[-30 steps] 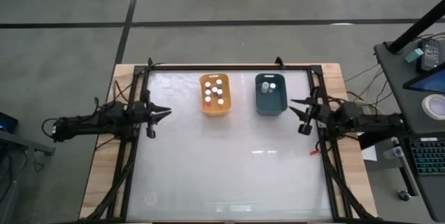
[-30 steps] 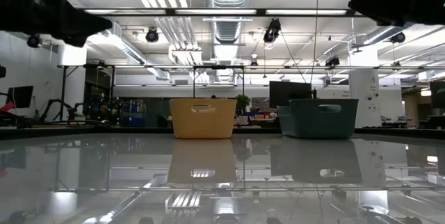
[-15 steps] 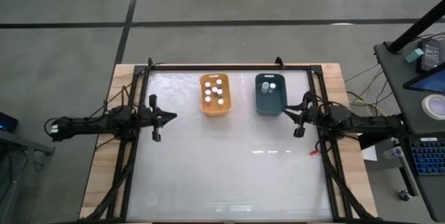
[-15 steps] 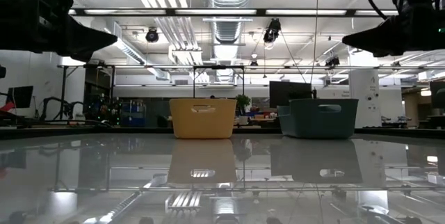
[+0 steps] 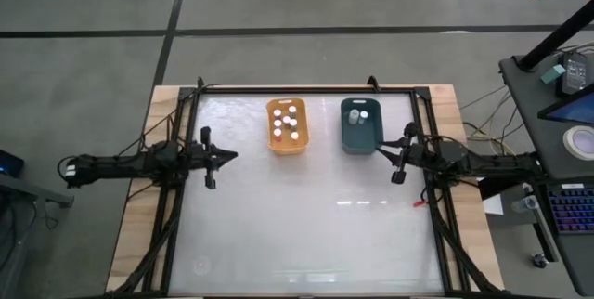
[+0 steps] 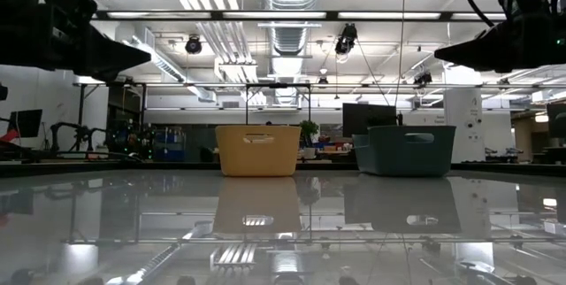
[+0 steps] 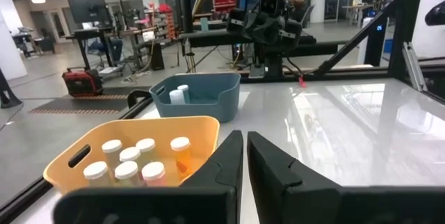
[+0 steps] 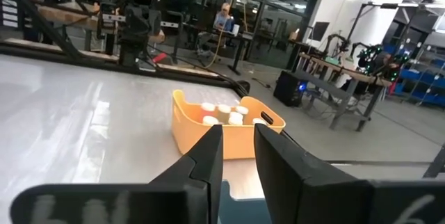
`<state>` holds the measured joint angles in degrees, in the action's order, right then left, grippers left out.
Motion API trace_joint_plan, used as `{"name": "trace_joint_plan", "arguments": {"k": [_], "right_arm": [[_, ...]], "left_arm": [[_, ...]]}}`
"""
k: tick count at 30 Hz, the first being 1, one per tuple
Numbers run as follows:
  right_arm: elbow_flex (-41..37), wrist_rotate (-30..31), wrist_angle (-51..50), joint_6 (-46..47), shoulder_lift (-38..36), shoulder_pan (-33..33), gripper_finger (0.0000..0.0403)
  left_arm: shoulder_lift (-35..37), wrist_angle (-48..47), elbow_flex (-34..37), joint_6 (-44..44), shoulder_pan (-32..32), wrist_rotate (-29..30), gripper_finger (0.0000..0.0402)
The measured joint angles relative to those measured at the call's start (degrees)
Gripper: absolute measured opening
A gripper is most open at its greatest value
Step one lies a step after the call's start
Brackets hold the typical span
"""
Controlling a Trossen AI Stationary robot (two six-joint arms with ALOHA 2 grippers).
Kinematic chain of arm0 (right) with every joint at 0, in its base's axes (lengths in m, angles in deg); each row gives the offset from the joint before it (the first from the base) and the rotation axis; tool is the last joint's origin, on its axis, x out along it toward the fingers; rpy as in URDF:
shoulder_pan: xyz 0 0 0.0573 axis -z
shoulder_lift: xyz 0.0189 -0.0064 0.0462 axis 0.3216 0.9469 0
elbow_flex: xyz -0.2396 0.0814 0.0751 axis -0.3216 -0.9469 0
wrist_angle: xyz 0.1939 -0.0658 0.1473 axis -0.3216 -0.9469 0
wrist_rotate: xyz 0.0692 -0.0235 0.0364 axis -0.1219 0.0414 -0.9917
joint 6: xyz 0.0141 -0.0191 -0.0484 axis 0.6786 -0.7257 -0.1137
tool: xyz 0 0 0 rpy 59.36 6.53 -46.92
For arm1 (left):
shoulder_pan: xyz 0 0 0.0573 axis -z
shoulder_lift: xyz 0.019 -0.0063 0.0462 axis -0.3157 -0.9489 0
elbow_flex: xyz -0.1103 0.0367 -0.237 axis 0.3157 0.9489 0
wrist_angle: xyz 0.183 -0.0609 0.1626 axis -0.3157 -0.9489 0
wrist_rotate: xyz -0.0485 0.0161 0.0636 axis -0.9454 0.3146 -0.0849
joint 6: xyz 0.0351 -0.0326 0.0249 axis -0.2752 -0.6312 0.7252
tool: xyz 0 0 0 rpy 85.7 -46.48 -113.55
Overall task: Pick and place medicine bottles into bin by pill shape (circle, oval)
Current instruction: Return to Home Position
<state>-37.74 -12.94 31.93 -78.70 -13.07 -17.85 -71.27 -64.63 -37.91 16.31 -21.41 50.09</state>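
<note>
**A:** How far along is the sorting?

**B:** Done, or very nearly, as I read it. Seven medicine bottles (image 7: 128, 154) stand white-capped in the yellow bin (image 7: 203, 138). Two more bottles sit in the teal bin (image 7: 208, 104) just beside it. I see none loose anywhere on the tabletop (image 5: 306, 215).

**A:** And the arms?

**B:** Both are raised off the surface and carry nothing. The left end effector (image 7: 244, 133) hangs over the left side of the tabletop, well apart from the yellow bin and pointing toward it. Its fingers are drawn almost together with nothing between them. The right end effector (image 8: 238, 126) hovers near the outer side of the teal bin. Its fingers are a little apart, also with nothing between them.

**A:** So what remains?

**B:** Probably just parking the arms at rest, since there appears to be nothing left to pick up.

**A:** Are the bottles in the correct bins?

**B:** I can't tell. The pills inside are too small to make out from any view, so circle versus oval goes unchecked.
</note>
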Motion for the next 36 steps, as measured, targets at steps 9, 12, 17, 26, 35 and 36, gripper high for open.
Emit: {"name": "trace_joint_plan", "arguments": {"k": [9, 12, 17, 26, 35, 36], "right_arm": [[-0.02, 0.02, -0.07, 0.89, 0.00, 0.00, 0.0071], [-0.02, 0.02, -0.07, 0.89, 0.00, 0.00, 0.0068], [-0.02, 0.01, -0.11, 0.87, 0.00, 0.00, 0.0072], [-0.04, 0.02, -0.13, 0.87, 0.01, 0.00, 0.0082], [-0.07, 0.03, -0.14, 0.87, 0.00, 0.00, 0.0069], [-0.07, 0.02, -0.13, 0.87, 0.02, 0.00, 0.0069]], "left_arm": [[-1.69, -0.15, 0.06, -0.02, 0.00, 0.07, 0.0006], [-2.15, -0.08, 0.07, -0.02, 0.00, 0.09, 0.0006], [-2.74, 0.01, 0.09, -0.02, 0.00, 0.11, 0.0006], [-3.35, -0.01, 0.13, -0.02, 0.00, 0.11, 0.0006], [-3.35, -0.01, 0.13, -0.02, 0.00, 0.11, 0.0006], [-3.35, -0.01, 0.13, -0.02, 0.00, 0.11, 0.0006]]}}
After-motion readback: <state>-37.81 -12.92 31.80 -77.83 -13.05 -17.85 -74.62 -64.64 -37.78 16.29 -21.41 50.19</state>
